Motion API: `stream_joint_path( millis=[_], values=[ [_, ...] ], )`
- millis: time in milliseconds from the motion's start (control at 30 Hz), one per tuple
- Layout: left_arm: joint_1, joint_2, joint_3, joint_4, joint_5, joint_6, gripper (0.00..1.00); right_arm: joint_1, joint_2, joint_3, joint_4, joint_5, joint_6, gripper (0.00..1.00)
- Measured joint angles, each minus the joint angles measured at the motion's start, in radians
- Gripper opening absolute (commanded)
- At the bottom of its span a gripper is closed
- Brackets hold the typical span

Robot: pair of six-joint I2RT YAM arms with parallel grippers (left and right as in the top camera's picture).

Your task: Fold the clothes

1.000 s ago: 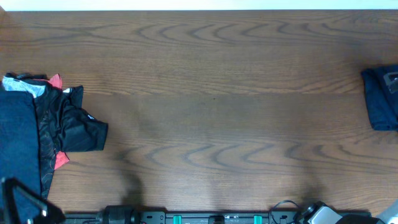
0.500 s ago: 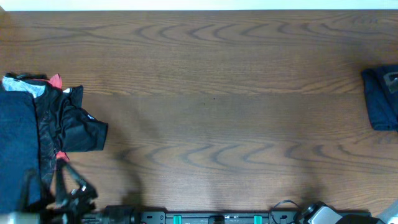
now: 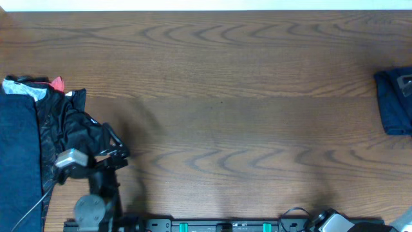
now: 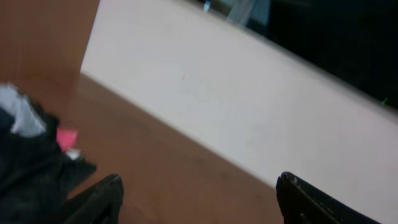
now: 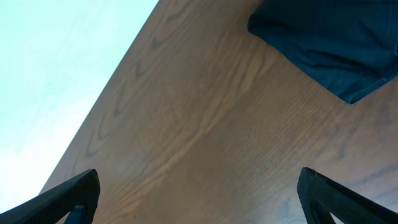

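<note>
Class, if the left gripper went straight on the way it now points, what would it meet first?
Probably the white wall beyond the table: the left gripper, open, faces it, with the black garment off to the left of its line. Depth is unclear.

Open middle, clutter at both ends

Surface [image 3: 244, 96] is bare wood between the dark pile [image 3: 64, 125] and the blue cloth [image 3: 394, 103]. Pile blocks the left edge, left gripper [image 3: 114, 144] over its right rim. Cloth takes the far right edge.
</note>
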State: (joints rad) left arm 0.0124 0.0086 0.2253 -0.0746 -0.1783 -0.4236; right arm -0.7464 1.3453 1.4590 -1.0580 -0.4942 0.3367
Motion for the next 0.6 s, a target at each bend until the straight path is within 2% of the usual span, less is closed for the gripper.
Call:
stream_joint_path(
  millis=[200,600],
  values=[
    [0.000,0.001,-0.179,0.102,0.001,-0.007,0.81,0.000,0.000,0.000,0.000,0.000,0.000,0.99],
    [0.000,0.001,-0.206,0.069,-0.004,-0.021,0.80,0.000,0.000,0.000,0.000,0.000,0.000,0.99]
  ],
)
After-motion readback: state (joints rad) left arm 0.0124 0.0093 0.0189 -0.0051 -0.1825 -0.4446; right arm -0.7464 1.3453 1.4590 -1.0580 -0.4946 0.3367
